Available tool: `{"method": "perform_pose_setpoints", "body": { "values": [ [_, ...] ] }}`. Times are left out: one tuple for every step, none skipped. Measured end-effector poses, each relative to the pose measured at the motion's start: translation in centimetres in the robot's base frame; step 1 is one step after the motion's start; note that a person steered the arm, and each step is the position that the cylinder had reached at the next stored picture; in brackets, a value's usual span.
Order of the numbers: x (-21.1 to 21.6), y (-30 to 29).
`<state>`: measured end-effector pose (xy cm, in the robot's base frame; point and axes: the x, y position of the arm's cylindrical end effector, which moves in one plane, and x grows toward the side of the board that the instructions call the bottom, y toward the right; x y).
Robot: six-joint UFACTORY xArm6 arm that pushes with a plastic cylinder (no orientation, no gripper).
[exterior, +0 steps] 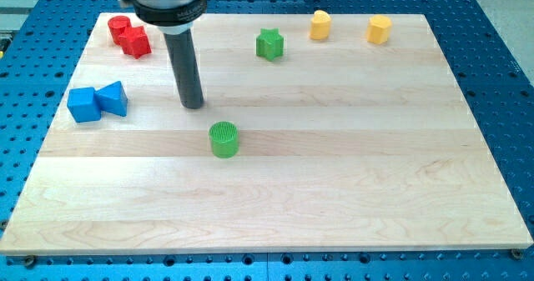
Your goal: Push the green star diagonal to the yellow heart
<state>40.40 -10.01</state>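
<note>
The green star [269, 44] lies near the view's top, a little left of centre. The yellow heart [320, 24] sits just up and to the right of it, close to the board's top edge, with a small gap between them. My tip [193, 106] rests on the board well to the lower left of the green star and touches no block. The green cylinder [224, 139] is just below and right of the tip.
A yellow hexagon [380, 29] sits right of the heart. A red cylinder [120, 27] and a red star [135, 42] touch at the top left. A blue cube [83, 104] and a blue triangle [113, 98] touch at the left edge of the wooden board [334, 189].
</note>
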Motion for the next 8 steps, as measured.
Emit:
{"method": "perform_pose_setpoints", "body": {
  "values": [
    [-1.6,2.0],
    [-9.5,2.0],
    [-11.4,4.3],
    [-12.1,6.2],
    [-10.0,10.3],
    [-5.5,13.8],
    [-5.5,11.9],
    [-5.5,8.1]
  ]
}}
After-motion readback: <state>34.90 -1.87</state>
